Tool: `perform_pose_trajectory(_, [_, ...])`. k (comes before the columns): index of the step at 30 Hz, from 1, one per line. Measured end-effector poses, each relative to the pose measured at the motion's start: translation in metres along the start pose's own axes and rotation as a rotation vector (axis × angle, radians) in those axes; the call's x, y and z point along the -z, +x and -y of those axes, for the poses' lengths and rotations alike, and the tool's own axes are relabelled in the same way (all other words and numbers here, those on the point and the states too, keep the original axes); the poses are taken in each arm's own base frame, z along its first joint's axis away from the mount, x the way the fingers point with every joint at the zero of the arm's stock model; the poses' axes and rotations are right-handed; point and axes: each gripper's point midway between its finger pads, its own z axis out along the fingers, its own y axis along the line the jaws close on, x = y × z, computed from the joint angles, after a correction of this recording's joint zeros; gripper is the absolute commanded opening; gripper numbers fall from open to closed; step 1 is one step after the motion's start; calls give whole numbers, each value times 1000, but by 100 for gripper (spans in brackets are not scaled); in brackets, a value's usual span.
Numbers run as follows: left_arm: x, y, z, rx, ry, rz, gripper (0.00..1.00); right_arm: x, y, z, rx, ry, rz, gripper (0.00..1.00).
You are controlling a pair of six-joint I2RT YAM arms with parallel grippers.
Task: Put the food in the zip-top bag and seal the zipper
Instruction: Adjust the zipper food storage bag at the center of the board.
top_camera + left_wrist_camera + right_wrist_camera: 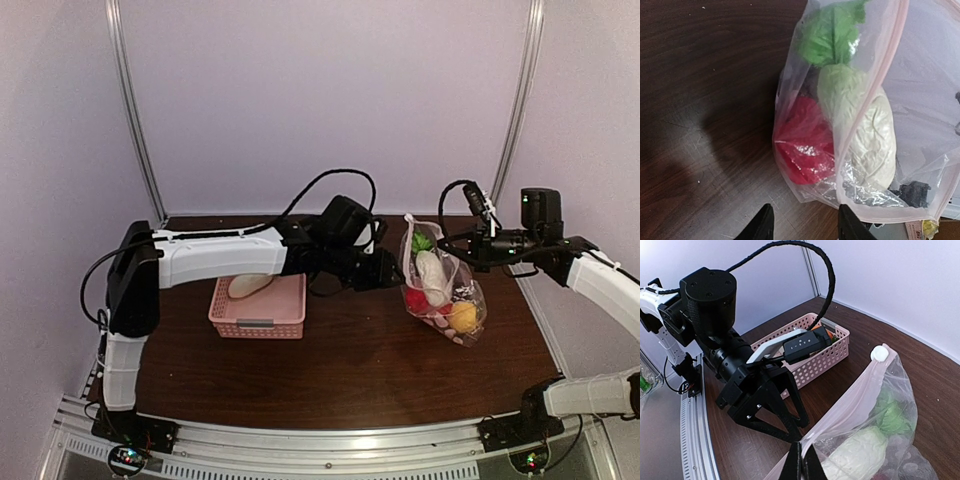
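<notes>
Nearest the lens, left wrist view: 2 black fingertips (pixel 764 227) of the left jaws, spread, with bare table (pixel 700 100) between them and nothing held.

- Far left, top view: pink basket (pixel 258 325) with something pale in it. Cannot tell if it is food.
- Centre: the zip-top bag (pixel 930 125) rests on the table with its mouth edge lifted. Seen through the film are a whitish-and-green piece (pixel 865 125), a red piece (pixel 805 145) and a yellow piece (pixel 462 316).
- The bag's lower corner lies just ahead of the left jaws and close to 1 fingertip. I see no contact.
- Right: the right jaws are pressed together, pinching the pink-tinted zipper (pixel 847 395) partway along and holding it up. A white tab (pixel 879 354) sits at the strip's far end.

Judgement:
- Loading looks largely done. The step in hand is the seal.
- The mouth appears to gape.
- The next move calls for the left jaws to rise to the strip, close across both lips just beside the right pinch, then run toward the white tab while the right side keeps tension.
- Risk: the film crumples, or only 1 lip gets caught.
</notes>
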Motion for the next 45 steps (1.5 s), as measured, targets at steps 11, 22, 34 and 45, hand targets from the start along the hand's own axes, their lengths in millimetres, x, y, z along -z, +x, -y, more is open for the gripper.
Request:
perform_pose_trajectory(11, [-1,-12,24,15,106,26,39,-1,7,1,-10,-1,-10,0])
perform_pose_trajectory(22, [-31,-4,12,44,106,-7,0,-1,7,3,-8,11,-12,0])
perform_pose_trajectory(34, [72,-75,103,-226,210,286,0,24,-92,41,74,240,59,0])
perform_pose_trajectory(45, [77,-75,97,-215,136,268,0,26,-70,61,13,336,17,0])
